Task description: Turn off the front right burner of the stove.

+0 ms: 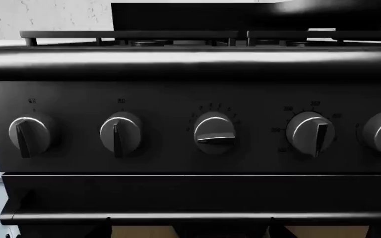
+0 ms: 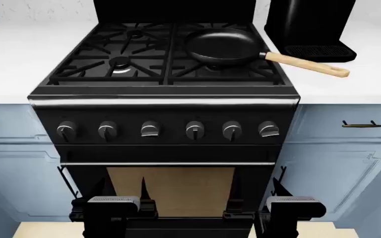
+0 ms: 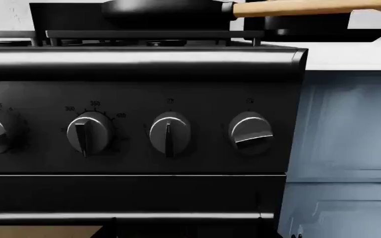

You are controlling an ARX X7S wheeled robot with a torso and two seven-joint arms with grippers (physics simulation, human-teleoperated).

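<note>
The black stove [image 2: 164, 101] fills the middle of the head view, with six round knobs in a row below its steel trim. Its front right burner [image 2: 212, 71] lies under black grate prongs, just in front of the frying pan; I see no flame there. The far right knob [image 2: 268, 129] [image 3: 250, 133] has its grip lying sideways, while the two knobs beside it [image 3: 169, 134] point straight down. Low in front of the oven door, my left gripper [image 1: 189, 230] and my right gripper [image 3: 186, 229] both stand open and hold nothing. Neither touches a knob.
A black frying pan [image 2: 222, 46] with a wooden handle [image 2: 307, 65] sits on the right grates, its handle reaching over the white counter [image 2: 349, 89]. A tall black coffee machine [image 2: 309, 25] stands at the back right. Blue cabinets [image 2: 346, 148] flank the stove. The oven door handle [image 2: 167, 163] runs just above the grippers.
</note>
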